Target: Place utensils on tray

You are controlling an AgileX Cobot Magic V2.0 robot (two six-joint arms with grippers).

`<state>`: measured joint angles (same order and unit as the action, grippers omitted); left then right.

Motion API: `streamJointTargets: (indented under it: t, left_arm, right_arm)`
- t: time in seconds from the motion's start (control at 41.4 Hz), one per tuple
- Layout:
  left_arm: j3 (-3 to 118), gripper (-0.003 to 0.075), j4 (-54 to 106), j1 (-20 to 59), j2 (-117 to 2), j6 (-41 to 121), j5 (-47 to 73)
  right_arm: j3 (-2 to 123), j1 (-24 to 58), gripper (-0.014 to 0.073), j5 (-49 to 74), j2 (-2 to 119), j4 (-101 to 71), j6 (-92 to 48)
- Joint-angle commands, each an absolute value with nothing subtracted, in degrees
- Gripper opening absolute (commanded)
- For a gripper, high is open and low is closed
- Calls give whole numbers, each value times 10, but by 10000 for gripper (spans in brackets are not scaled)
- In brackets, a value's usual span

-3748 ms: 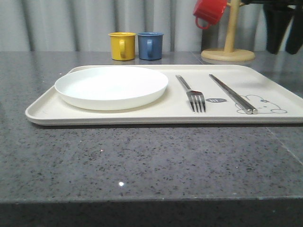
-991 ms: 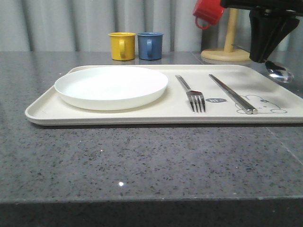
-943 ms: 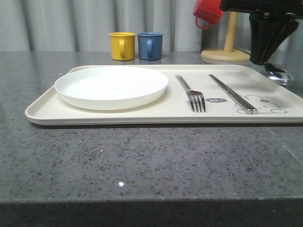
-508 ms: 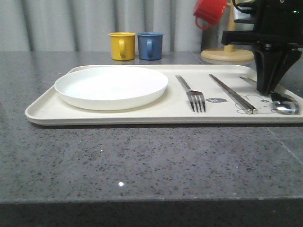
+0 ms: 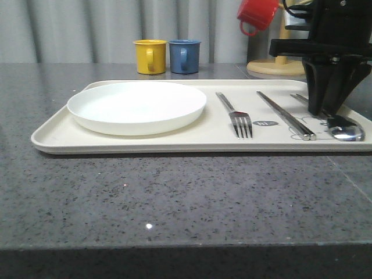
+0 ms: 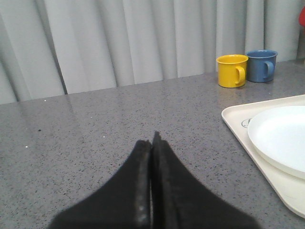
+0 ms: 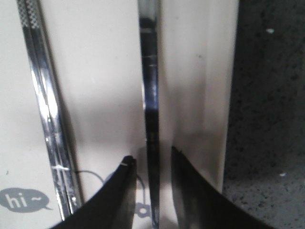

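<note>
The spoon [image 5: 345, 129] lies on the cream tray [image 5: 192, 139] beside the chopsticks [image 5: 286, 115], its handle running between the right gripper [image 7: 149, 164]'s spread fingers [image 7: 125, 191], neither visibly touching it. The left gripper [image 6: 151, 143] hangs over bare countertop [image 6: 95, 129], fingers pressed together.

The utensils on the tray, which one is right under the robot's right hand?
The spoon, at the tray's right end. Its handle runs between the right hand's parted fingers; the chopsticks and fork lie further left.
</note>
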<state>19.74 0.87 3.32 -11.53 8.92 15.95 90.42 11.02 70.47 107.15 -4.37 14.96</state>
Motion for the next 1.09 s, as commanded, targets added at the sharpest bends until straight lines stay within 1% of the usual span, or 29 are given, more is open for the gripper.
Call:
streamJointTargets:
  t: [0.0,0.435,0.508,0.556,0.58,0.653,0.701,0.798,0.943,1.064]
  left_arm:
    - [213,-19,14,38,-121,87,114]
    - [213,-19,14,38,-121,87,114]
    - [213,-19,14,38,-121,87,114]
    - [213,-19,14,38,-121,87,114]
    - [213,-19,14,38,-121,87,114]
    - [213,-19,14,38,-121,87,114]
    - [213,-19,14,38,-121,87,114]
    - [213,-19,14,38,-121,87,114]
    - [213,-19,14,38,-121,87,114]
    - [213,-19,14,38,-121,87,114]
  right_arm:
    - [917,108,286,716,1030,-35,147]
    - [917,108,281,711,894,-5,126]
    - [917,108,239,711,870,-5,114]
    - [917,108,179,710,853,-5,108]
    - [917,108,128,709,844,-5,104]
    - [917,108,27,708,823,-4,102]
    - [917,108,-32,706,808,-4,102]
    - [917,108,-116,701,780,0,101]
    - [911,108,-111,697,740,6,86]
    - [865,108,-111,671,687,6,76]
